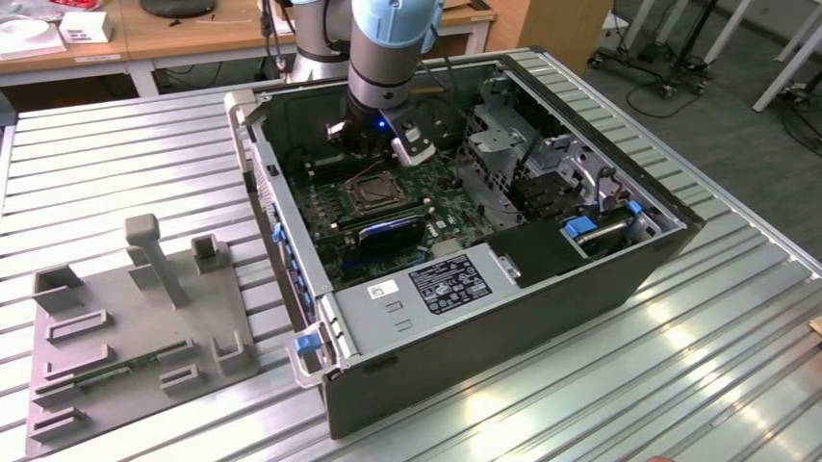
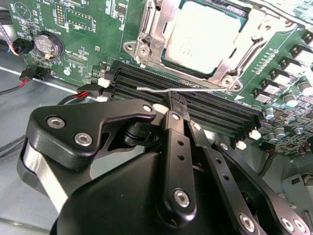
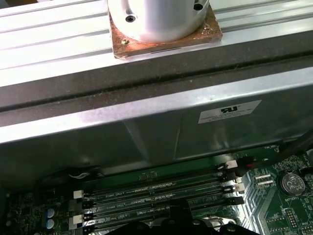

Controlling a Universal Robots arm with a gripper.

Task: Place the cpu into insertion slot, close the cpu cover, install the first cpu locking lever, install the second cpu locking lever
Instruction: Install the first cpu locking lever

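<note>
Already cpu (image 2: pixel 205 36) inside insertion slot (image 2: pixel 146 46)

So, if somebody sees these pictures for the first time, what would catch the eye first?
Probably the open computer case on the ribbed metal table, with the robot arm reaching down into it. In the second wrist view, the cpu sits in the insertion slot under the closed cpu cover, and the black gripper is beside a thin metal locking lever over the memory slots.

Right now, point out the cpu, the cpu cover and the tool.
cpu (image 2: pixel 210 36): second wrist view, middle of its pale face.
cpu cover (image 2: pixel 155 22): second wrist view, frame's side bar.
tool (image 2: pixel 177 104): second wrist view, between its fingertips.
</note>
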